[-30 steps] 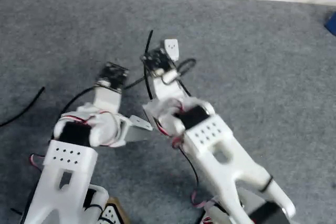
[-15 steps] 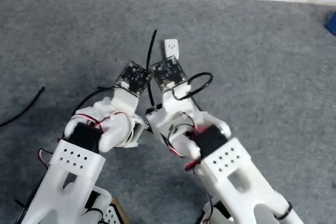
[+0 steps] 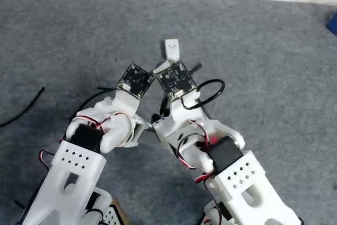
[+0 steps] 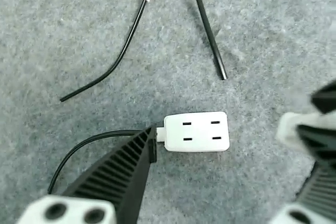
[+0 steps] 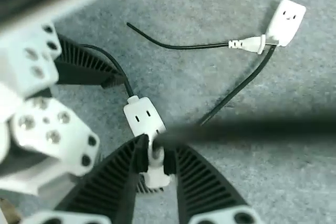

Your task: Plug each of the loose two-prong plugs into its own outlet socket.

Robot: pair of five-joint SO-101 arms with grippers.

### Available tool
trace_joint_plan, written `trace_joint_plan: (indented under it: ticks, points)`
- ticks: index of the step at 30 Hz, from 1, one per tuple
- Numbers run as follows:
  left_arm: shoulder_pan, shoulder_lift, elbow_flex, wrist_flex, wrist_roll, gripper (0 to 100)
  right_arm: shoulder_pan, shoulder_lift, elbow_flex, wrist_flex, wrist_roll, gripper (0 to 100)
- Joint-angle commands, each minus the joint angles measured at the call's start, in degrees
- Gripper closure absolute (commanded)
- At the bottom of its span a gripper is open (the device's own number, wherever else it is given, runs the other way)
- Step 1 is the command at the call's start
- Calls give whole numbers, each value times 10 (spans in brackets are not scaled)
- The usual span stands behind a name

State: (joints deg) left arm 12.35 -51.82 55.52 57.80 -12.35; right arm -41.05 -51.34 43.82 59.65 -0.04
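A white two-socket outlet block [image 4: 196, 131] lies on the grey carpet with its black cord trailing away. My left gripper [image 4: 224, 142] is open, its black fingers [image 4: 123, 166] set wide on either side of the block. My right gripper [image 5: 157, 153] is shut on a white plug [image 5: 155, 167], whose black cord runs off sideways. That plug is held up on the near side of the outlet block [image 5: 142, 119]. Farther off lies a second white outlet [image 5: 285, 22] [image 3: 171, 49] with a white plug [image 5: 247, 43] lying loose beside it.
Loose black cords [image 4: 207, 24] cross the carpet beyond the block, one ending in a bare tip. The two wrists [image 3: 136, 81] [image 3: 174, 79] are almost touching above the block. A black cable loop [image 3: 210, 93] hangs off the right arm. Grey carpet lies all around.
The right wrist has drawn back from the far outlet toward the near side. The left wrist has swung right and forward, close against it.
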Motion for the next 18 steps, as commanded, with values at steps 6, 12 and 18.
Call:
trace_joint_plan:
  ticks: [6,12,18]
  points:
    - [-15,-6,-3,-24,-4,579,18,-8,-52,83,43,993]
    - [-43,-6,-4,-26,-4,579,18,-8,-65,101,46,993]
    - [-56,-8,-4,-24,-5,579,19,-7,-61,98,60,993]
